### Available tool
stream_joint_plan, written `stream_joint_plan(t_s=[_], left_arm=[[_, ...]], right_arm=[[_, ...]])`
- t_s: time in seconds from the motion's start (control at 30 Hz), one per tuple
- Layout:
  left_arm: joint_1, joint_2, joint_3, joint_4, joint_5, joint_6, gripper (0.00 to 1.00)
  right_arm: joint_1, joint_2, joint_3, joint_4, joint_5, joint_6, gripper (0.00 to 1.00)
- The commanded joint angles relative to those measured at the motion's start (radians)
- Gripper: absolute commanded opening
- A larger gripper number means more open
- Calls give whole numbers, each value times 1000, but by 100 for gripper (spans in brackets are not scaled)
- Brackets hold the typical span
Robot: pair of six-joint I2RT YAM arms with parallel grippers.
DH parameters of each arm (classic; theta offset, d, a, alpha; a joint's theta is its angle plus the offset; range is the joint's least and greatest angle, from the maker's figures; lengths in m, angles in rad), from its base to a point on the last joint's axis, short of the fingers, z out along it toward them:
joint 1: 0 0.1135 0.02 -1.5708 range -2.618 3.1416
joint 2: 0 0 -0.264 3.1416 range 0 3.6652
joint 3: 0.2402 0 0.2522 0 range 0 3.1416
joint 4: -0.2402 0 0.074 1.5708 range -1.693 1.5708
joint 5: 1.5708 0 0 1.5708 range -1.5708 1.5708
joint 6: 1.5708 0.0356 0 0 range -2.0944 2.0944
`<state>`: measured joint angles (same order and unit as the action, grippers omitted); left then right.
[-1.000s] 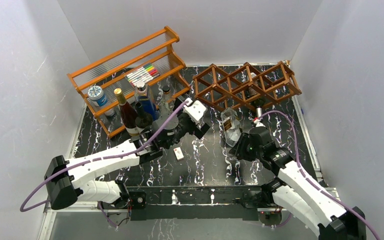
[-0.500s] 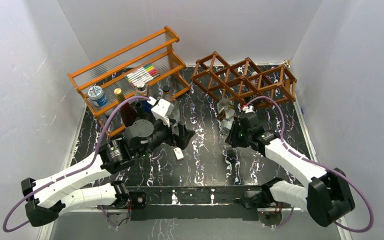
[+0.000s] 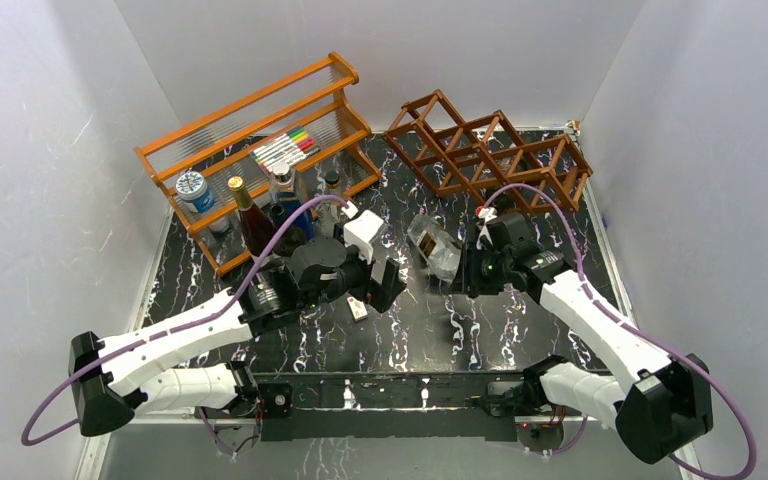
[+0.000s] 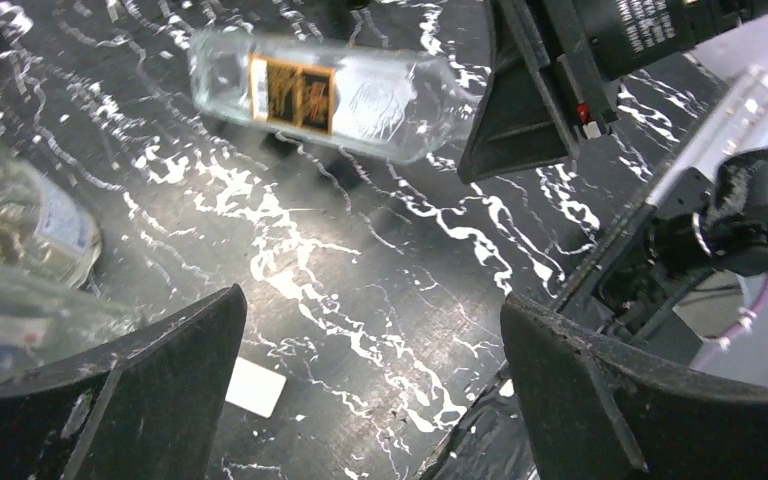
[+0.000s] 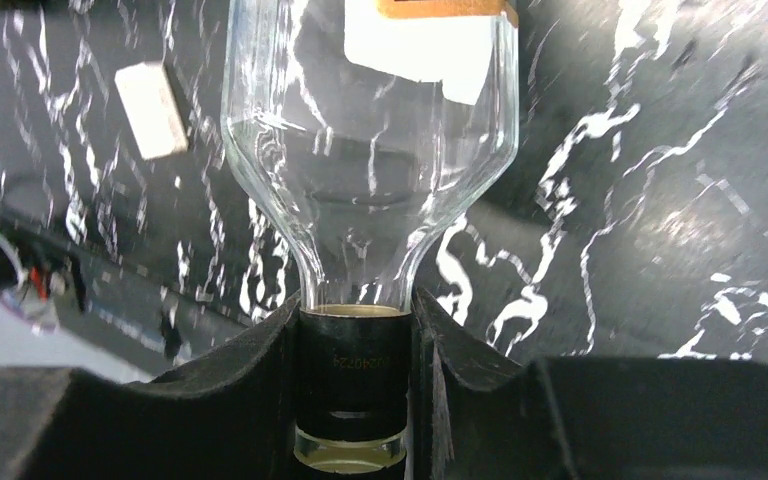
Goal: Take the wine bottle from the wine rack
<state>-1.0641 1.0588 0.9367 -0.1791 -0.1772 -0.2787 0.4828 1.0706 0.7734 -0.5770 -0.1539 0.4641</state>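
A clear glass wine bottle [image 3: 434, 246] with an orange-and-white label hangs above the black marbled table, clear of the dark reddish-brown lattice wine rack [image 3: 490, 153] behind it. My right gripper [image 3: 472, 268] is shut on its black-capped neck [image 5: 351, 375], with the body [image 5: 372, 130] pointing away from the wrist. The same bottle shows in the left wrist view [image 4: 325, 93], lying sideways in the air. My left gripper [image 3: 382, 287] is open and empty, to the left of the bottle and high over the table; its fingers [image 4: 140, 390] stand wide apart.
An orange tiered shelf [image 3: 260, 140] with markers, a tin and several upright bottles [image 3: 255, 228] stands at back left. A small white block [image 3: 357, 307] lies on the table near my left gripper. White walls enclose the table.
My right gripper has swung the bottle left, away from the rack. The rack has shifted back and turned. My left arm moved back, then forward to the right.
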Motion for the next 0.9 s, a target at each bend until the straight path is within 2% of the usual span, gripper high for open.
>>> stream_joint_plan(t_s=[0.0,0.1,0.2,0.4,0.6,0.87], left_arm=[[-4,-16,-13,91,163,86,98],[-4,-4,-13,110,287,167,98],[-4,31,6,107,412,272,98],[-17,130,72,96,500,462,98],[-117,262,107,84,372,728,98],[-128,375,117,123,287,884,98]], right_arm=[[4,-41,71,-151,-197,-56,0],[5,-33,102,-229,-264,-50,0],[4,-64,102,-232,-311,-42,0],[5,-93,118,-255,-356,-63,0],[5,-77,125,-301,-384,-114,0],[5,-91,93,-281,-427,-131,0]])
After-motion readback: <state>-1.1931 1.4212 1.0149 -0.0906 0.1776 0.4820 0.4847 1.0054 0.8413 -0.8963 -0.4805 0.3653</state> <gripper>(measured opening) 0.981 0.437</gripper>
